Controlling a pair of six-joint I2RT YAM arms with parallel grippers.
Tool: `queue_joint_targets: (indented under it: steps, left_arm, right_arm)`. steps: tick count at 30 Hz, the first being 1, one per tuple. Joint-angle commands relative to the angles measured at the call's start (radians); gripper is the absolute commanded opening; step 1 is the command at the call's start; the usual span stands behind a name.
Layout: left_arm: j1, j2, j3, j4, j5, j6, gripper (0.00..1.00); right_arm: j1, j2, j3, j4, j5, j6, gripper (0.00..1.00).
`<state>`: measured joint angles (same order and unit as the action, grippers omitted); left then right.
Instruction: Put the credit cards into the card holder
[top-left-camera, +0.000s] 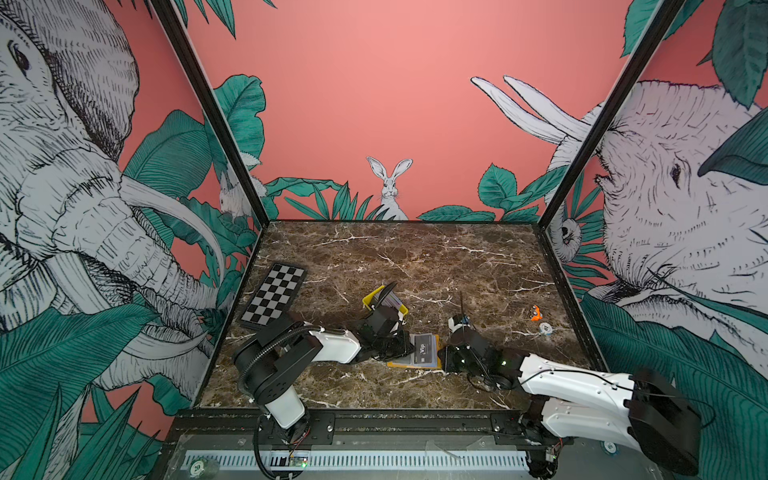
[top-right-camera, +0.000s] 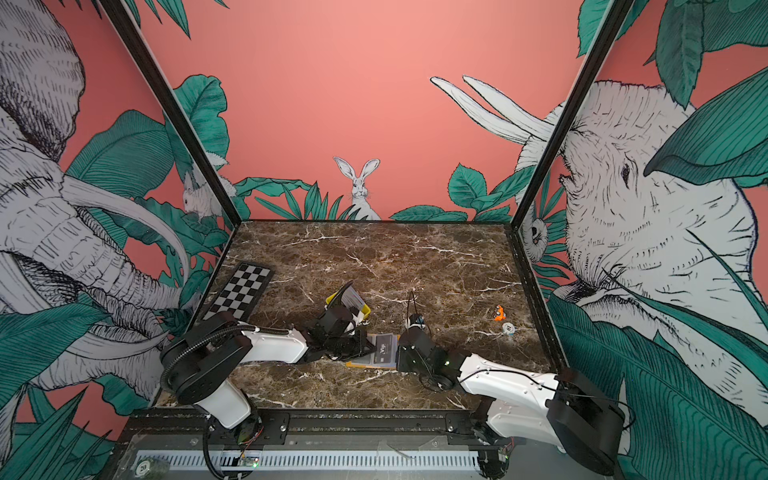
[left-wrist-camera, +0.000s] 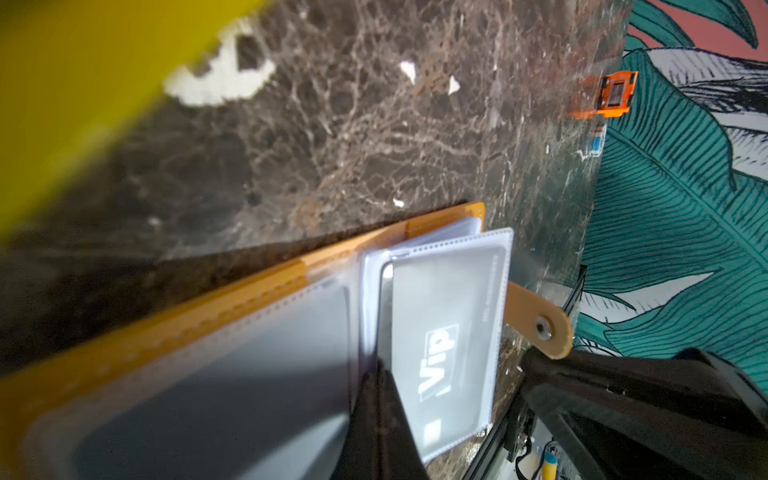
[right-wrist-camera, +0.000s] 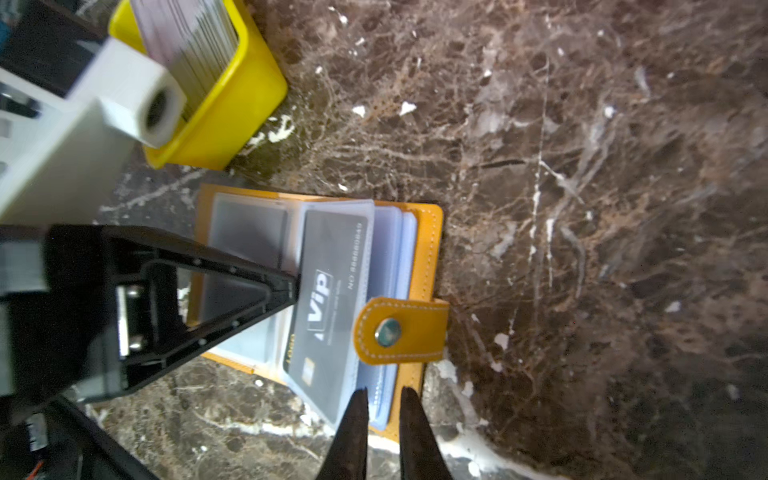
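Marble surface (top-left-camera: 457, 257) carries the card holder (right-wrist-camera: 428, 232), unfolded near its mid front edge to bare its sleeves (right-wrist-camera: 390, 232). Left gripper (right-wrist-camera: 291, 286), jaws pressed together, noses a sleeved Vip card (right-wrist-camera: 332, 282); right gripper (right-wrist-camera: 383, 411), jaws narrowly parted, hovers by the sleeves' edge, not holding them.

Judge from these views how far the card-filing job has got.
Done: the card holder lies open, and one VIP card sits in a clear sleeve. In hand: the shut left gripper is at that card's edge; the right gripper stands slightly open by the sleeve's end. Left: a stack of cards in the yellow tray.
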<state>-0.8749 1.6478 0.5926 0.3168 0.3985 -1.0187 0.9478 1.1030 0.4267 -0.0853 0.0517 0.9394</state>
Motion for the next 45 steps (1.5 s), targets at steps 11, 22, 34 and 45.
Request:
queue_joint_targets:
  steps: [11, 22, 34, 45]
  left_arm:
    - [-0.013, 0.009, -0.01, -0.064, -0.03, 0.01, 0.01]
    - [-0.015, 0.036, -0.043, 0.107, 0.02, -0.063, 0.01]
    - [-0.016, 0.047, -0.063, 0.256, 0.079, -0.131, 0.02]
    - [-0.019, 0.04, -0.05, 0.211, 0.073, -0.119, 0.03]
  right_arm:
    - [-0.038, 0.061, -0.063, 0.21, -0.145, 0.062, 0.22]
    - [-0.043, 0.127, -0.053, 0.277, -0.171, 0.062, 0.21]
    - [-0.045, 0.159, -0.022, 0.259, -0.169, 0.057, 0.19]
    - [-0.046, 0.136, 0.004, 0.191, -0.153, 0.03, 0.2]
